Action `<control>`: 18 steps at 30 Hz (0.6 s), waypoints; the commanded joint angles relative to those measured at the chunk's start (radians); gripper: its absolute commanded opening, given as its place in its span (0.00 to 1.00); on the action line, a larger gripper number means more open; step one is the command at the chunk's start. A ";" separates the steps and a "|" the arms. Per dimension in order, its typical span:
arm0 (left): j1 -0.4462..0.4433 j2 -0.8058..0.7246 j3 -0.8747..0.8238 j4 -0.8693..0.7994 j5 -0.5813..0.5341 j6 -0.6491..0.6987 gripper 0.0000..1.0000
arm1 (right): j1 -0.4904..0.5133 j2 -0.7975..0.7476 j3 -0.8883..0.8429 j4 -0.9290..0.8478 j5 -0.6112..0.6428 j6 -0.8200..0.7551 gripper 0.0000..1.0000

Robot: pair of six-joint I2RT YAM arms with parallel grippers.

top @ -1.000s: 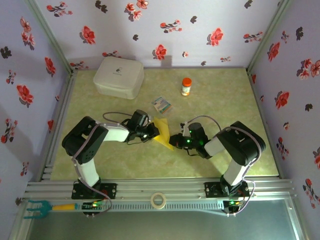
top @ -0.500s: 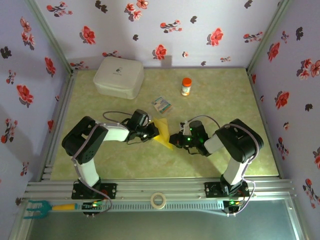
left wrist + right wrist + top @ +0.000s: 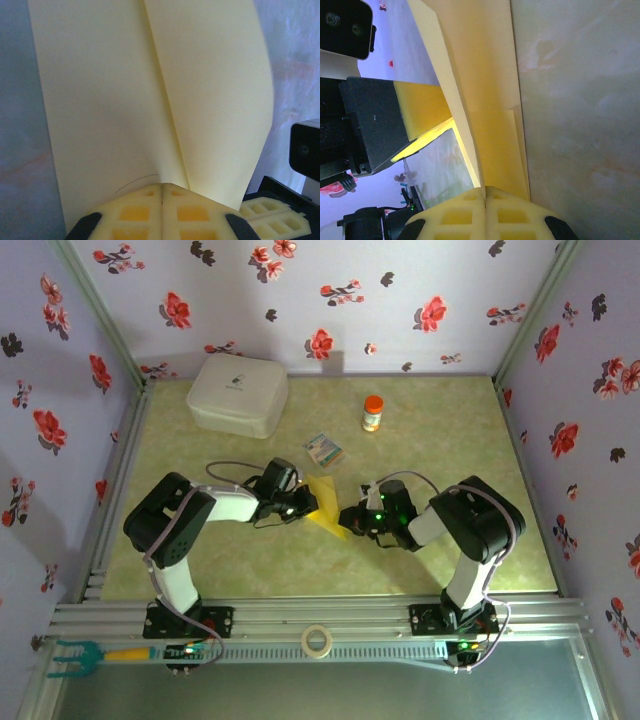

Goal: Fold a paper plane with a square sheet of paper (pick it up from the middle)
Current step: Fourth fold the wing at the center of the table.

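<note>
Thin matte yellow paper sheet (image 3: 325,502), part-folded w/ one long sharp crease, sits at middle of pale-green marbled table (image 3: 450,440). Long axis diagonal: wide end twd far edge, narrow end twd near-right corner. L gripper (image 3: 303,506) clenched on its left side, pale gridded pads (image 3: 130,210) pinching it. R gripper (image 3: 350,518) clamps narrow end likewise.

Sheet of paper (image 3: 150,100): thin, matt yellow, smooth, sharply creased. Pads (image 3: 132,212) of the left gripper (image 3: 161,192): pale yellow, matt, moulded in a waffle grid. Table top (image 3: 450,440): smooth marbled green, slight sheen. White box (image 3: 238,393) at 11 o'clock: smooth satin plastic. Frame rails (image 3: 300,612) at 6 o'clock: bare ribbed metal.
</note>
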 commanded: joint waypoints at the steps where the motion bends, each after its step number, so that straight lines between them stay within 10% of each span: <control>1: 0.010 0.007 0.001 -0.090 -0.045 0.031 0.05 | -0.008 0.023 0.003 0.011 0.008 0.006 0.03; 18: 0.006 -0.068 0.005 -0.093 -0.063 0.056 0.08 | -0.018 0.032 0.016 -0.053 0.010 -0.012 0.01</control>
